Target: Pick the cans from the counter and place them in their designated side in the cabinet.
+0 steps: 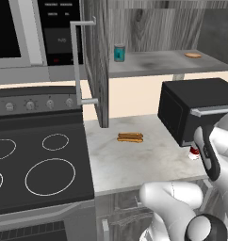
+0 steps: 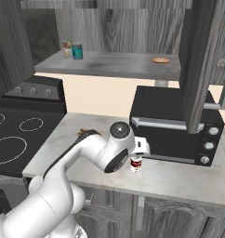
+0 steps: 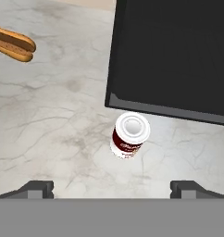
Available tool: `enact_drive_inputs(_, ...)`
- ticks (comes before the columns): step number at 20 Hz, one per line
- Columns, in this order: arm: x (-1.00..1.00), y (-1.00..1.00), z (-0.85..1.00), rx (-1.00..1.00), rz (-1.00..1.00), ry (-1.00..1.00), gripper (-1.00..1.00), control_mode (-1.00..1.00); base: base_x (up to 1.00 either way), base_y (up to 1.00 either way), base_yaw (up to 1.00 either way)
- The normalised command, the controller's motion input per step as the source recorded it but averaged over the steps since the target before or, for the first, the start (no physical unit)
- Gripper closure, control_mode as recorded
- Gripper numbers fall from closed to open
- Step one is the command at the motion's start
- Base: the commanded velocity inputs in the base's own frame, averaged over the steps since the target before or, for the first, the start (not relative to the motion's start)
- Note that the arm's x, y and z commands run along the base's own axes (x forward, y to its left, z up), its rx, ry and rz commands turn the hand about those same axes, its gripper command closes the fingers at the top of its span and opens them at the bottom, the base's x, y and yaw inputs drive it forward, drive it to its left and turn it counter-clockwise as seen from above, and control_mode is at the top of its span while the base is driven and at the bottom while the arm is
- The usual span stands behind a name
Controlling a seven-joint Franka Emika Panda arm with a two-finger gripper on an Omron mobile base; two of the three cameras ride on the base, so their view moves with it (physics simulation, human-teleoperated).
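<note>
A red can with a white band and silver top [image 3: 130,135] stands upright on the marbled counter [image 3: 53,125], just in front of the black oven's lower edge. The same red can [image 2: 136,163] shows below my hand, and it peeks out beside my arm [image 1: 195,153]. My gripper [image 3: 112,190] hangs above it, open, with the can standing free between and ahead of the two fingertips [image 3: 37,189]. A teal can [image 1: 119,52] stands on the grey cabinet shelf [image 1: 158,63] at its left end; the teal can [image 2: 77,50] also shows from the other side.
A black boxy oven [image 2: 175,125] sits on the counter right behind the red can. A hot dog in a bun [image 1: 130,137] lies further left. The open cabinet door with a silver bar handle [image 1: 77,61] hangs over the black stovetop [image 1: 36,164]. A small red-and-yellow container [image 2: 67,48] and a flat brown item [image 2: 161,60] sit on the shelf.
</note>
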Motion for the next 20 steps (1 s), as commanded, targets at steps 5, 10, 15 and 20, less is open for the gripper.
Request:
enact_drive_inputs(5, 0.11, -0.04, -0.11, 0.00, 0.00, 0.00, -1.00, -1.00, 0.00, 0.00, 0.00)
enact_drive_inputs(10, 0.13, -0.03, -0.09, 0.00, 0.00, 0.00, -1.00, -1.00, 0.00, 0.00, 0.00)
enact_drive_inputs(15, 0.12, -0.06, -0.09, 0.00, 0.00, 0.00, -1.00, -1.00, 0.00, 0.00, 0.00)
enact_drive_inputs(20, 0.10, -0.08, -0.10, 0.00, 0.00, 0.00, -1.00, -1.00, 0.00, 0.00, 0.00)
